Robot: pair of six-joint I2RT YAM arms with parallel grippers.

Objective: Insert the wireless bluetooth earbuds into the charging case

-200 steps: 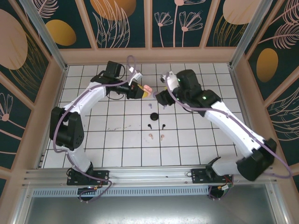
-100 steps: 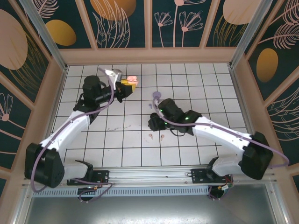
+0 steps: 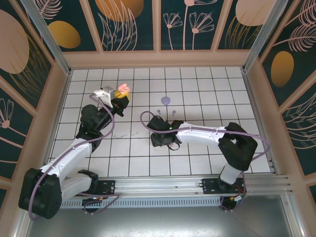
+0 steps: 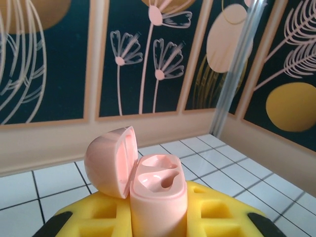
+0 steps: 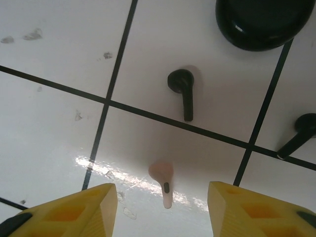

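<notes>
My left gripper (image 4: pixel 158 219) is shut on the pink charging case (image 4: pixel 159 195), held upright between its yellow fingers (image 4: pixel 94 215). The lid (image 4: pixel 109 160) hangs open to the left and both wells are bare. In the top view the case (image 3: pixel 122 89) is lifted over the back left tiles. My right gripper (image 5: pixel 160 210) is open, low over the floor, with a pink earbud (image 5: pixel 163 181) lying flat between its yellow fingertips (image 5: pixel 74 212), untouched. Two black earbuds (image 5: pixel 182 91) (image 5: pixel 298 136) lie just beyond. Two lilac earbuds (image 3: pixel 158 110) (image 3: pixel 174 112) lie farther back.
A black disc (image 5: pixel 261 19) sits past the black earbuds. A lilac disc (image 3: pixel 166 100) lies on the tiles behind the lilac pair. The right arm (image 3: pixel 197 134) stretches low across the middle. Patterned walls (image 3: pixel 158 54) enclose the tiled floor.
My right arm has swung from the back centre down to the pink earbud, its jaws narrowing a little. My left arm has drawn back to the left with the case.
</notes>
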